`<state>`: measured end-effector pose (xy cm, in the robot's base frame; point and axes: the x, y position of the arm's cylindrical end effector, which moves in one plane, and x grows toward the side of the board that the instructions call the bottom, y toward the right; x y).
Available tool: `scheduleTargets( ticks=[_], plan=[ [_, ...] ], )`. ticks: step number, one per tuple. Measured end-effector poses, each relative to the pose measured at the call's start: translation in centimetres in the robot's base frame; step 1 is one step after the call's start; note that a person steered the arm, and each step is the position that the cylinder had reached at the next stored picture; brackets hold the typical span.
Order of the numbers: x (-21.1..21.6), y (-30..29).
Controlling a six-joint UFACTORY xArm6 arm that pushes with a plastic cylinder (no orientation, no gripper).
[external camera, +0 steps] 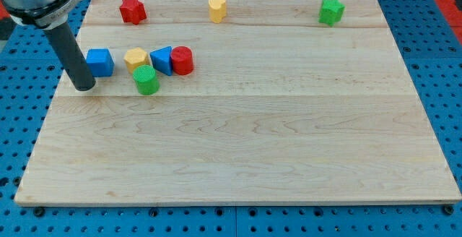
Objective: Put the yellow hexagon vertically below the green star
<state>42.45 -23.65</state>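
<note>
Eight blocks sit on the bench (238, 157). No fingers exist here, only my tip (85, 87), resting left of the blue cube (100, 62) in the frame's left. The yellow hexagon (136, 58) lies in that left cluster, far from the green star (331, 11) at upper right. Approach seems unfinished; next I'd judge a long rightward push. Hexagon looks squat, with no clear long axis.

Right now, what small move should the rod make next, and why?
Probably slide my tip toward the view's top and right, behind the yellow hexagon. It sits boxed between the blue cube and blue triangle, far left of the green star.
</note>
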Motion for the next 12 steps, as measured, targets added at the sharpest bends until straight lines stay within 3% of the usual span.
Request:
scheduleTargets(
  ticks=[4, 8, 9, 10, 11, 12],
  plan=[
    [1.0, 2.8],
    [-10.1, 7.4],
    [-10.8, 13.4],
    [-10.4, 23.2],
    [-13.1, 21.2],
    [-12.8, 26.3]
  ],
)
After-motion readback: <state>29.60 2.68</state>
